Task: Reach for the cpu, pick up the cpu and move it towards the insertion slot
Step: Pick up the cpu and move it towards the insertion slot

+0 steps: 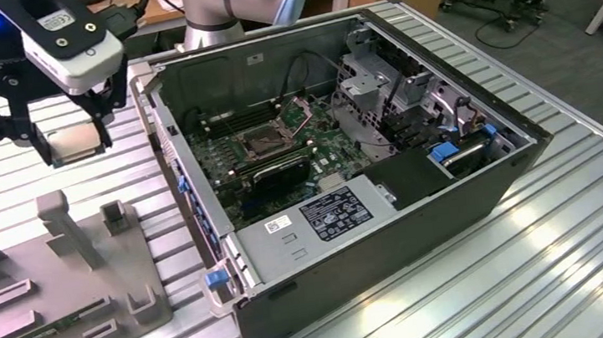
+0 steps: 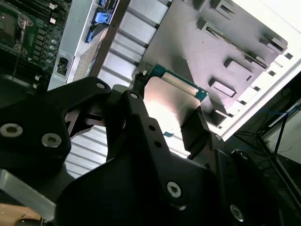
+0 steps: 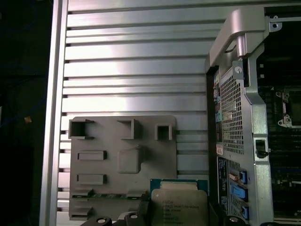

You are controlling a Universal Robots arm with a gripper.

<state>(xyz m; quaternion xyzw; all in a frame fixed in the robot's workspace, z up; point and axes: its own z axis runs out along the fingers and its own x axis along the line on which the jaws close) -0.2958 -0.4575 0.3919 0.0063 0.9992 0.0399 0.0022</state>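
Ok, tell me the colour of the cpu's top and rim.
Silvery metal top with a thin green rim, clearest on the cpu in the first wrist view.

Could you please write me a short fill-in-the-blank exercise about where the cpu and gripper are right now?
1. The gripper is shut on the ____.
2. The cpu hangs above the slatted table, ____ the open computer case.
3. The insertion slot on the green motherboard is ____ of any chip.
4. In the exterior view, the grey parts holder lies to the case's ____.

Missing words: cpu; outside; empty; left
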